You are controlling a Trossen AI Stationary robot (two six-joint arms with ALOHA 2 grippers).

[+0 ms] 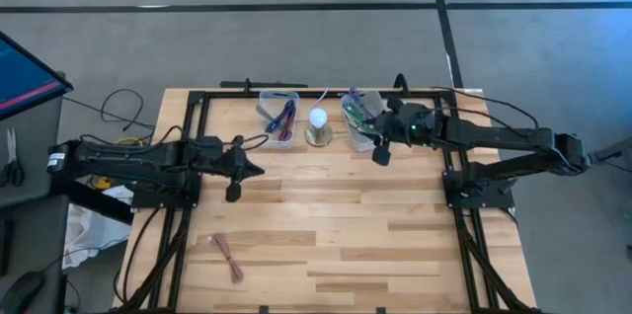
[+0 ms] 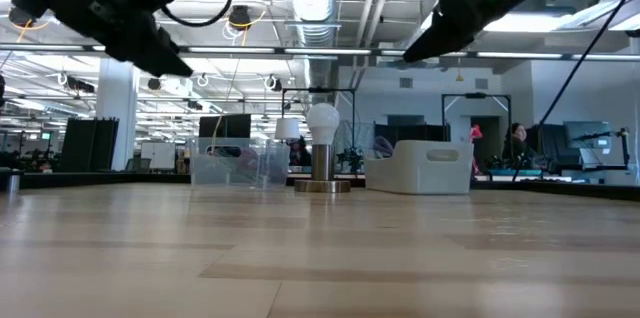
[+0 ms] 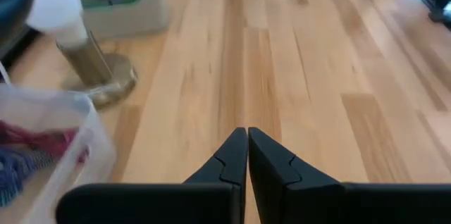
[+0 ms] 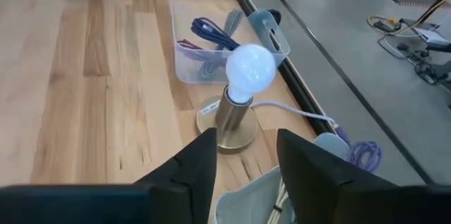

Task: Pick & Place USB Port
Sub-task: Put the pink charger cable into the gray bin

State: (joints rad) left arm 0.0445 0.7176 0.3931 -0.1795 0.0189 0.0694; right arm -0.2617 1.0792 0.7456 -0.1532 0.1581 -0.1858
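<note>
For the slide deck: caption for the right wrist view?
Open right tool above unlit bulb lamp, clear cable bin beyond.

Overhead and table-level views, both wrist views sharing the lamp (image 1: pixel 318 126).

My left gripper (image 2: pixel 165 58) hangs high above the wooden table (image 2: pixel 320 258), toward its left side. My right gripper (image 2: pixel 425 46) hangs high on the opposite side, above the white bin (image 2: pixel 420 166). On the table's far edge stand a clear container (image 2: pixel 238 166), an unlit bulb lamp (image 2: pixel 322 148) and the white bin, side by side.
</note>
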